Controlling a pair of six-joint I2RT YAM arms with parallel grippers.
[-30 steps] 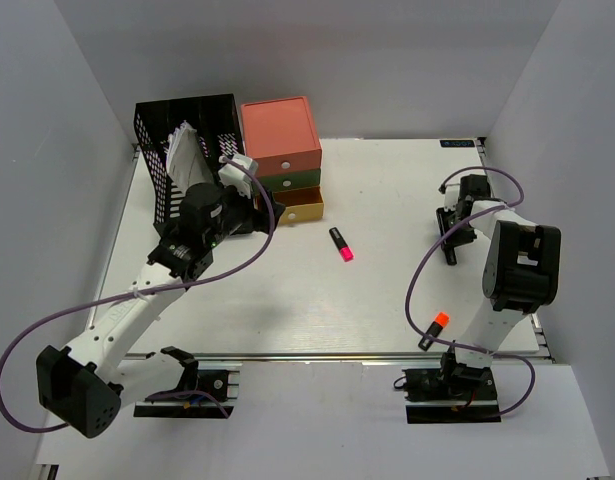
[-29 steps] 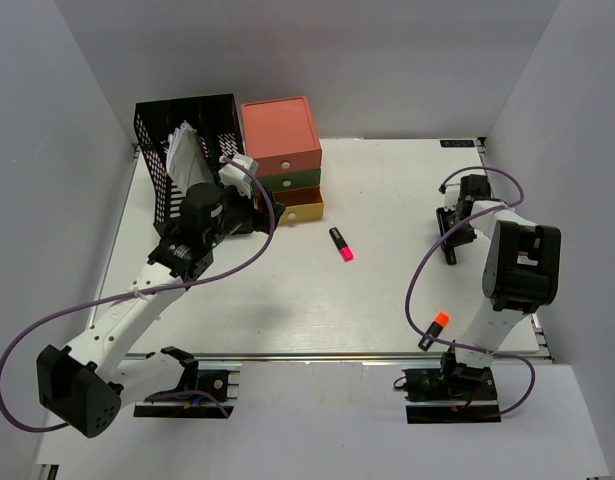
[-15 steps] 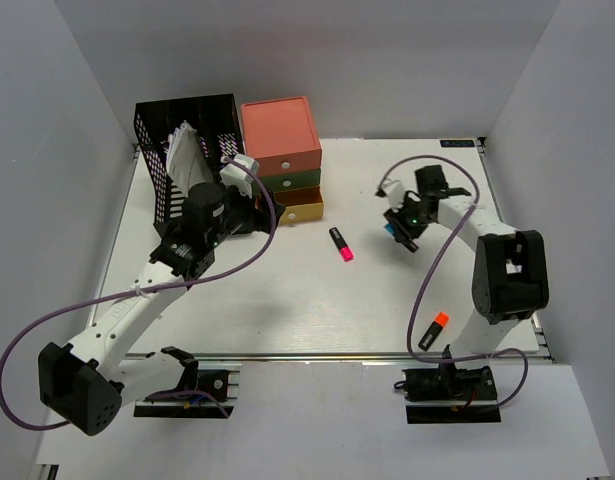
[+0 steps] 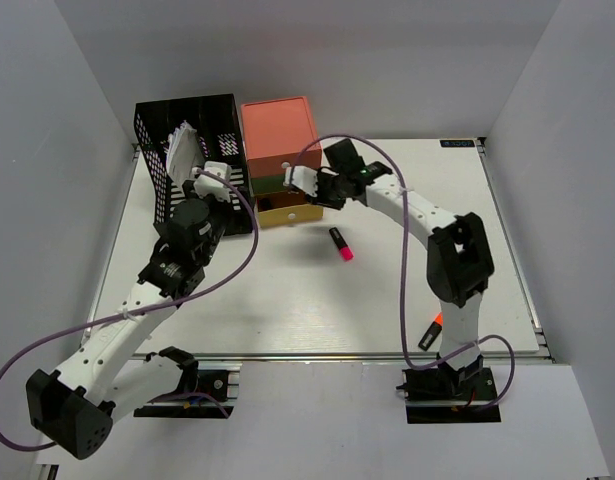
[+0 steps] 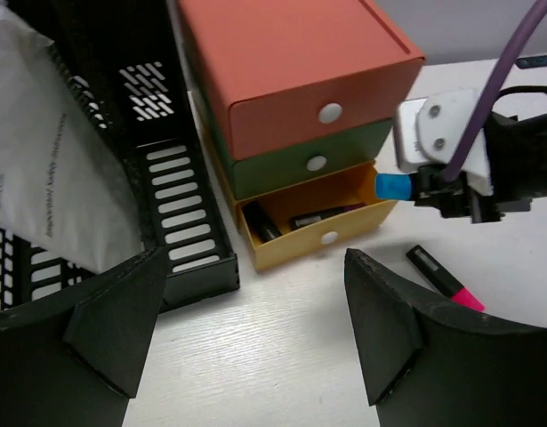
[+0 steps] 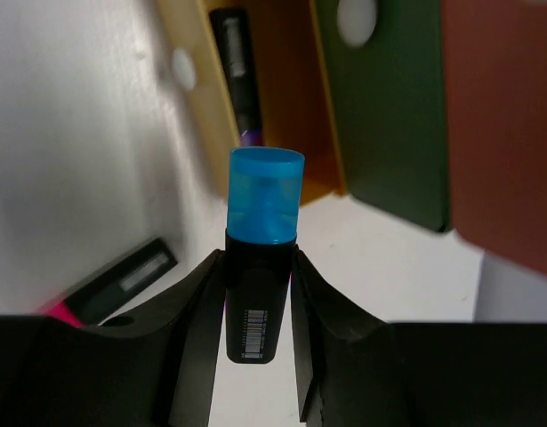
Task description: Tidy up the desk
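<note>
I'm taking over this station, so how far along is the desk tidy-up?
Done: dark pens already lie in the open yellow drawer. In hand: the right hand grips a blue-capped highlighter right by that drawer. Left: a pink highlighter and an orange-capped highlighter lie loose on the desk, and the drawer is not yet shut. The left hand is open, holding nothing.
</note>
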